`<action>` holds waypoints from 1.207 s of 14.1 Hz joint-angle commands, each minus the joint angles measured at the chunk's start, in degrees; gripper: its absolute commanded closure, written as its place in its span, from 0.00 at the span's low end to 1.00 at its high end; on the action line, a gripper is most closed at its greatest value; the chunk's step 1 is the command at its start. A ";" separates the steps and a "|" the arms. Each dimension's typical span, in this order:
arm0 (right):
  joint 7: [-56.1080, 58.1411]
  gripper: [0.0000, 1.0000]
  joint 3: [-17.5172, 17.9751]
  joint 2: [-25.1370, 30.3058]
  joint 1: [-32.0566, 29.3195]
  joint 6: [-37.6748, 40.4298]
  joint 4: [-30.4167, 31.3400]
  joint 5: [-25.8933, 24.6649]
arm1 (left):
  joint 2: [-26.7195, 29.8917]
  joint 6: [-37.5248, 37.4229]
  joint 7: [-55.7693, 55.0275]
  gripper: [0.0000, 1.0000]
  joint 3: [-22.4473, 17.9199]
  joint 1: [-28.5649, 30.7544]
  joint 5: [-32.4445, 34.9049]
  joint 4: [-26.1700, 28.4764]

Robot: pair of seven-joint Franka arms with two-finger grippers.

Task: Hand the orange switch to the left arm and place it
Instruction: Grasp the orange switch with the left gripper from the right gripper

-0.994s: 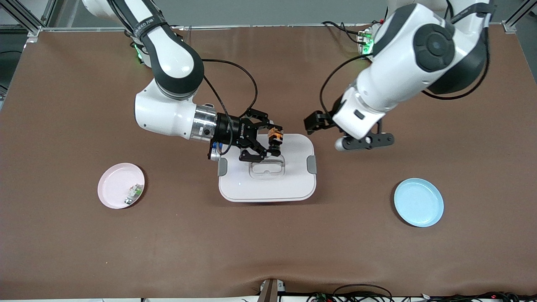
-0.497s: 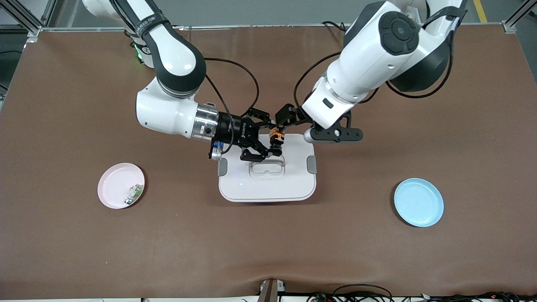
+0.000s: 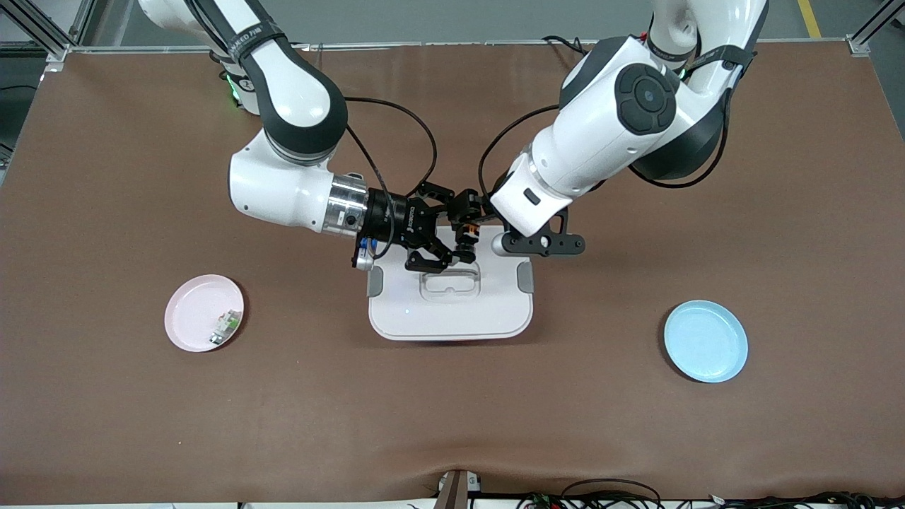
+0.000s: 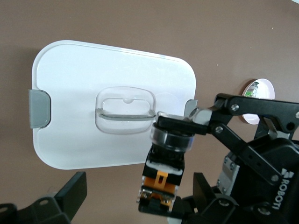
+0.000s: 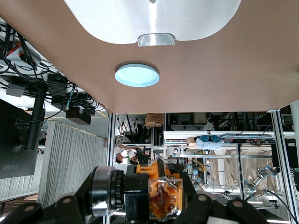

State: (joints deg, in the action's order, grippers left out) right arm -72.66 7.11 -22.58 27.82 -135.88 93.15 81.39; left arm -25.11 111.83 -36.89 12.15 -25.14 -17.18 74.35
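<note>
brown table (image 3: 106, 410), box (image 3: 450, 311), pink plate (image 3: 194, 318), blue plate (image 3: 705, 341)

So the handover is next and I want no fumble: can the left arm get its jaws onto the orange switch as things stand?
Probably yes: the left gripper, jaws open, is right at the orange switch that the right gripper holds over the box, nothing between.

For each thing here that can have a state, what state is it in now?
Tiny black push-button switch with orange cap: held in the air over the box.
Right gripper: shut on the switch.
Left gripper: open, at the switch.
Large white plastic box: lid on.
Round pink plate: holds a small white-and-green component.
Round blue plate: nothing on it.
</note>
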 commanded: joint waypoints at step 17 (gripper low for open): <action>-0.11 0.40 -0.61 0.61 0.57 0.01 -0.07 0.34 | -1.43 1.55 3.93 1.00 1.04 0.35 -1.10 -1.40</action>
State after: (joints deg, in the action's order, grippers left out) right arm -72.65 6.92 -22.71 28.07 -135.53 92.90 81.40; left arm -26.54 113.42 -31.28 13.16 -25.51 -17.86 73.63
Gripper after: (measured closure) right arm 0.273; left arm 0.652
